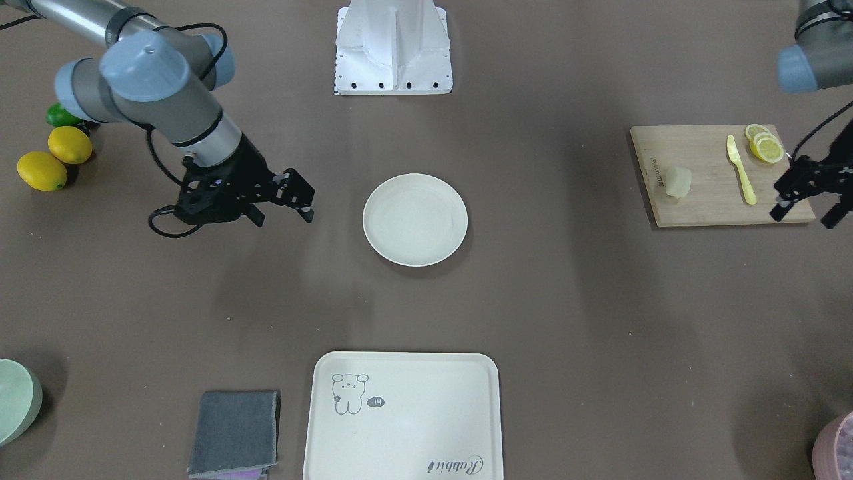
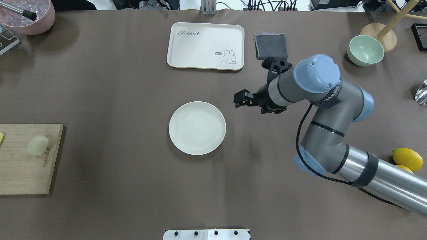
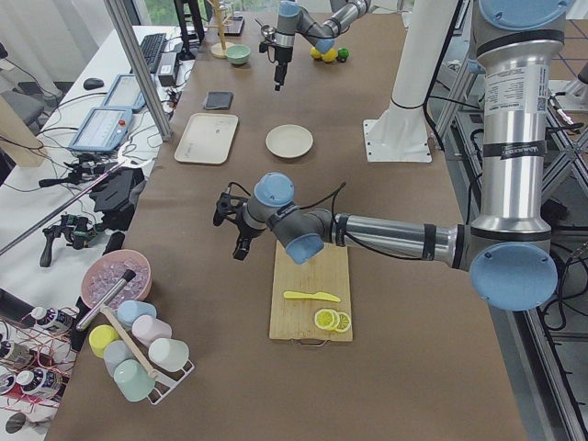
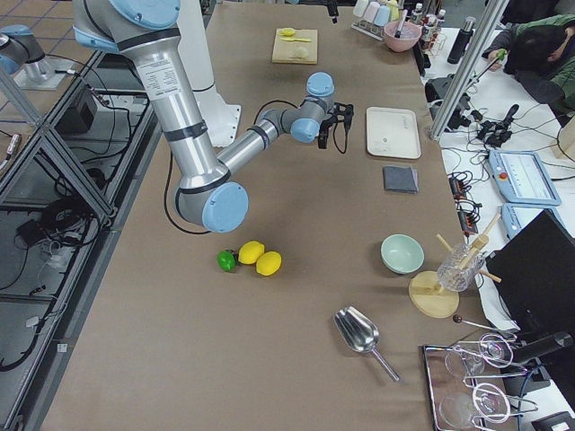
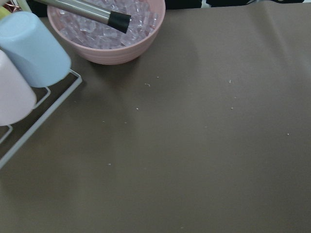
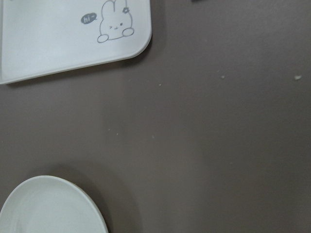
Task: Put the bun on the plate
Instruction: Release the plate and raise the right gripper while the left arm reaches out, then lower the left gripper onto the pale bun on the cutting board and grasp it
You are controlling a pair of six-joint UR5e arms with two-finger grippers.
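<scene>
The bun (image 1: 678, 181) (image 2: 37, 145), a small pale lump, lies on a wooden cutting board (image 1: 706, 200) at the table's end on my left. The round cream plate (image 1: 414, 220) (image 2: 197, 128) (image 3: 288, 141) sits at the table's middle with nothing on it. Its rim also shows in the right wrist view as the plate (image 6: 48, 204). My left gripper (image 1: 803, 217) (image 3: 230, 225) hovers open at the board's outer edge, well past the bun. Beside the plate, on its other side, my right gripper (image 1: 283, 219) (image 2: 238, 101) stands open and holds nothing.
A yellow knife (image 1: 741, 170) and lemon slices (image 1: 765, 145) share the board. The rabbit tray (image 2: 205, 45), grey cloth (image 2: 271, 45) and green bowl (image 2: 365, 50) line the far side. Whole lemons (image 1: 53, 159) lie by the right arm. A pink bowl of ice (image 5: 111, 30) and cups (image 5: 31, 48) stand past the left gripper.
</scene>
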